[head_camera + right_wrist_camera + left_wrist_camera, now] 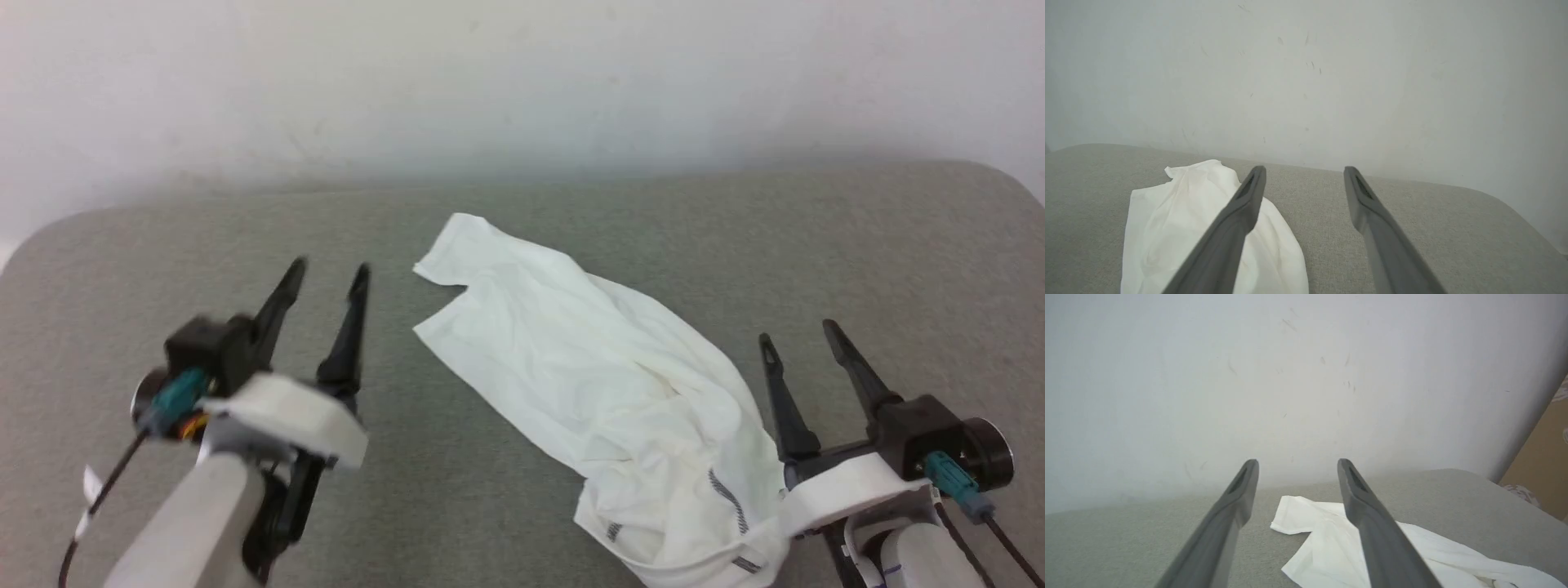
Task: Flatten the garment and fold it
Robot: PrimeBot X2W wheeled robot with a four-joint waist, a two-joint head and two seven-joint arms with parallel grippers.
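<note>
The garment [588, 376] is a white shirt lying crumpled in a long diagonal heap on the grey surface, from the centre toward the lower right, with dark zigzag stitching showing near its lower end. My left gripper [326, 273] hovers open to its left, clear of the cloth, nothing between its fingers. My right gripper [800, 335] stands open just right of the heap's lower end, also empty. In the left wrist view the garment [1323, 539] lies below and ahead of my left gripper [1298, 467]. The right wrist view shows the garment [1167, 228] left of my right gripper [1304, 173].
The grey fabric-covered surface [522, 245] has rounded far corners and ends at a pale wall [522, 82]. A brown floor or board [1543, 457] shows beyond its right end in the left wrist view.
</note>
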